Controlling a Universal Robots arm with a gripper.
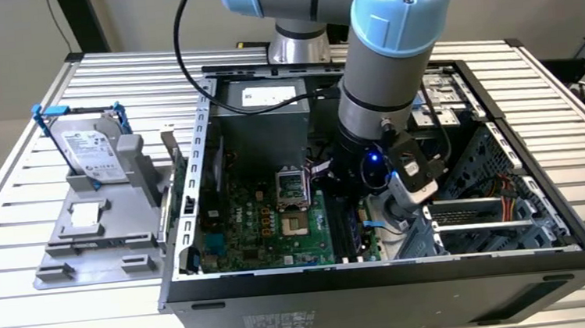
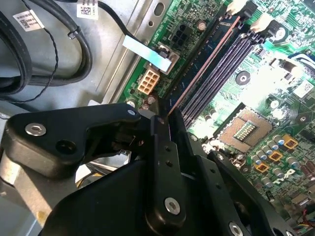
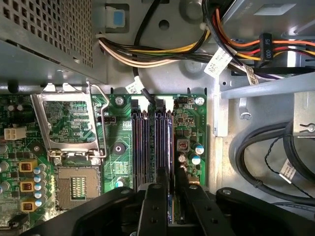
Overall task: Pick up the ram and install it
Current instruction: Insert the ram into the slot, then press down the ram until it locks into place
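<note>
The ram [image 2: 204, 66] shows edge-on as a long thin stick with a reddish edge, running from my fingertips along the outermost of the black motherboard slots [image 2: 231, 64]. In the first wrist view the ram [image 3: 172, 147] lies over the slot [image 3: 162, 142] nearest the case wall. My gripper [image 2: 160, 119] [image 3: 172, 191] is shut on the ram's near end, one black finger [image 3: 155, 206] on each side. In the exterior view the gripper [image 1: 353, 202] hangs low inside the open computer case, over the motherboard [image 1: 266, 229]. Whether the ram sits fully down in the slot is hidden.
An open CPU socket [image 3: 74, 132] lies beside the slots. Bundled cables [image 3: 162, 51] and black cables [image 3: 266, 147] run close by. The case wall [image 1: 194, 179] and drive cage [image 1: 485, 219] flank the arm. A hard drive in a blue frame [image 1: 93, 152] stands on a grey fixture [image 1: 100, 238] outside the case.
</note>
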